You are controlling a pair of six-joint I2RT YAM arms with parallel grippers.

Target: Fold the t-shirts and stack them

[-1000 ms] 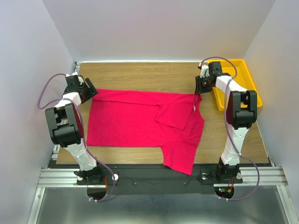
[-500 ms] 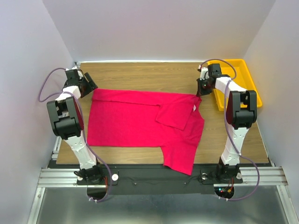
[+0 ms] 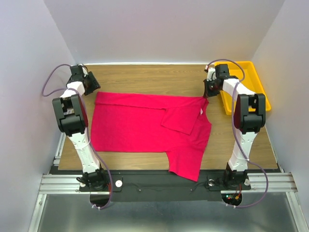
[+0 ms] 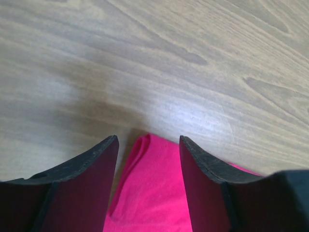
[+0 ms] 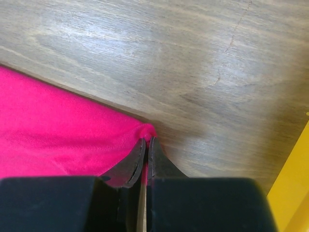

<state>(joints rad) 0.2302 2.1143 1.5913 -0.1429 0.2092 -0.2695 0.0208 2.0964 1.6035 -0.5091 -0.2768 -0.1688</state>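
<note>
T-shirt (image 3: 145, 123) lies spread flat on the counter (image 3: 145, 77) between both arms. One sleeve is folded in over the body on the right side, and the near flap reaches the counter's near edge.

Left jaws: wide apart, straddling the shirt's far-left corner (image 4: 154, 188). The cloth sits in the gap, not pinched.

Right jaws: clamped tight on the far-right corner (image 5: 145, 130), with the fabric bunched at the tips.

Yellow tray (image 3: 248, 79) is just right of the right jaws; a sliver of it shows at the edge of the right wrist view (image 5: 294, 193).

Small white speck near the collar (image 3: 201, 111), too small for me to read. Both wrist views are cut off by their own fingers and show only the corners. From the top view I cannot tell whether the left jaws touch the cloth.
</note>
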